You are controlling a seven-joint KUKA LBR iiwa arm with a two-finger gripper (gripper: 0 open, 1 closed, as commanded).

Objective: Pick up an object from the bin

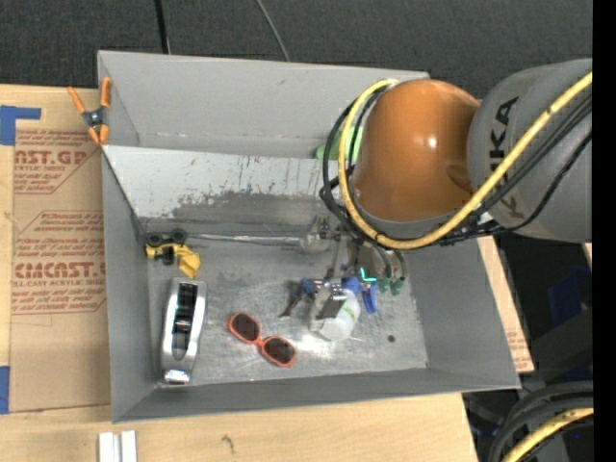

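My gripper (313, 304) hangs low over the right middle of the bin floor, under the orange wrist cover. Its two fingers stand apart, open, with nothing clearly between them. A small white rounded object (340, 325) lies just below and right of the fingertips, partly hidden by them. A small blue piece (368, 297) lies beside it on the right. A pair of red sunglasses (262, 339) lies on the floor to the left of the gripper, apart from it.
A silver tape dispenser (182, 332) lies along the bin's left front. A yellow toy vehicle with black wheels lies at the left rear.
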